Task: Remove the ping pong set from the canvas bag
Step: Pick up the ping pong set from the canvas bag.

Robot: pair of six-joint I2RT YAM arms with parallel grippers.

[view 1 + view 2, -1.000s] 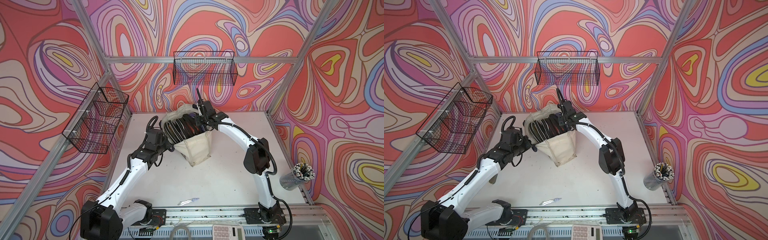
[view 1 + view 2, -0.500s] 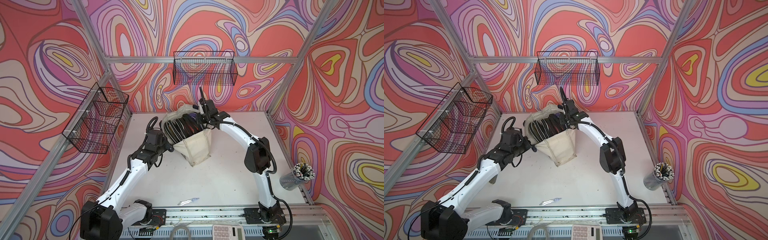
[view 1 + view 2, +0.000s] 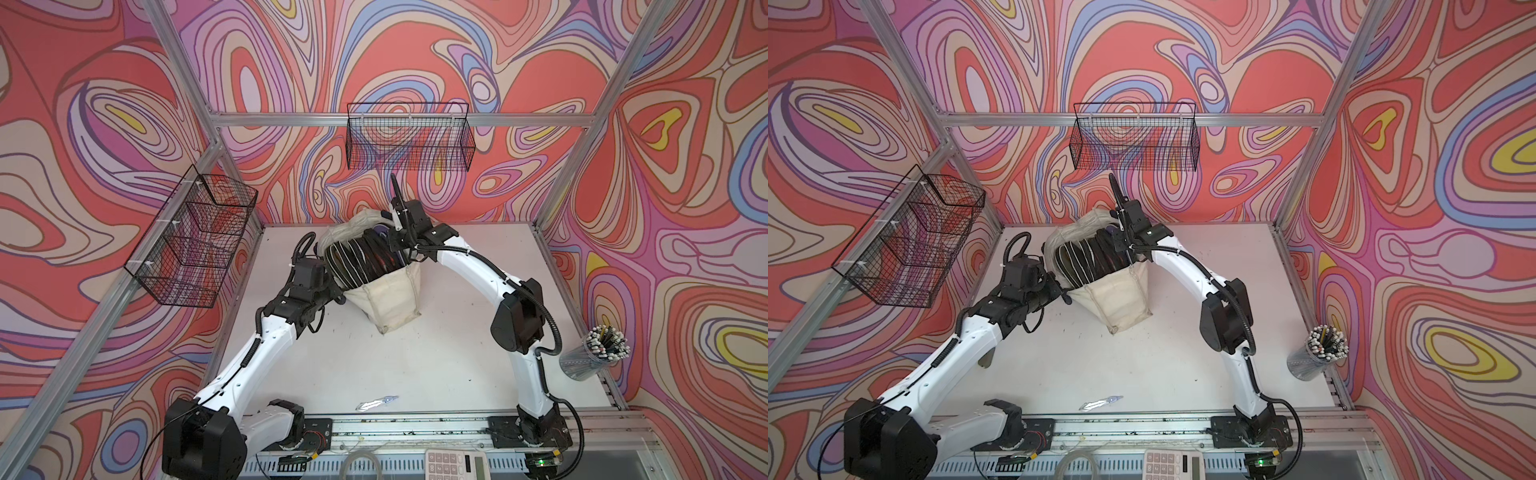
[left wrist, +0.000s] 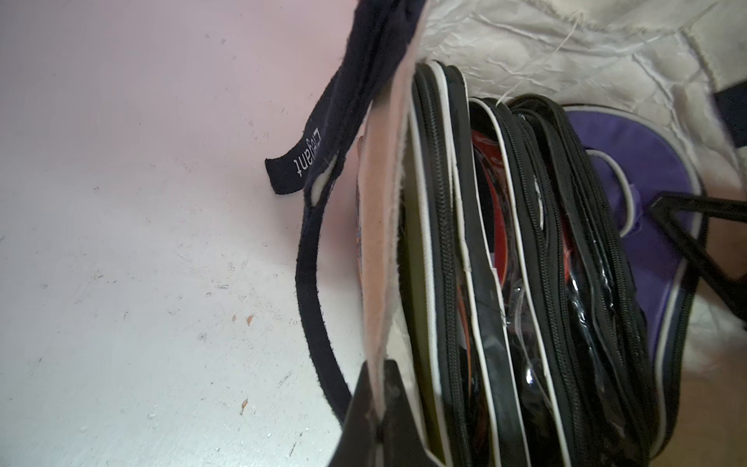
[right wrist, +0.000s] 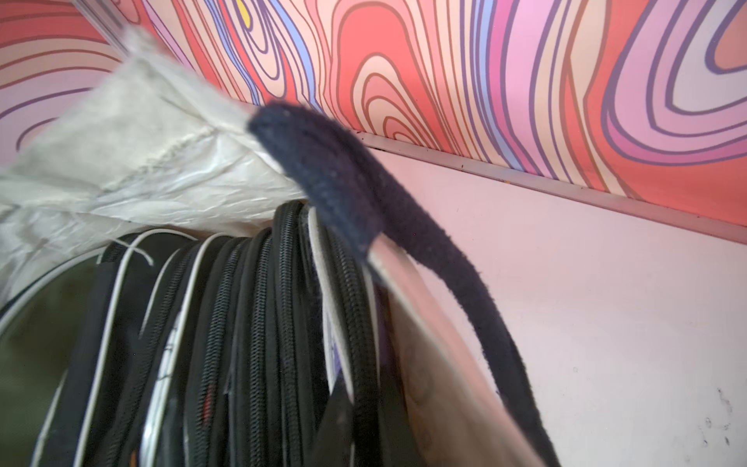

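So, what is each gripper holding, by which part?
Left gripper pinches the rim of the canvas bag; right gripper is shut among the cases, hold unclear.

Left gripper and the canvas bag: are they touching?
Touching. In the left wrist view the rim of the canvas bag runs straight into the left gripper, shut on it.

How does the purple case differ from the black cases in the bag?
The purple case is purple fabric; the black cases have clear windows showing red inside. The purple case sits at one end of the row, by the canvas bag wall; the black cases fill the rest. Some have white piping and all stand on edge.
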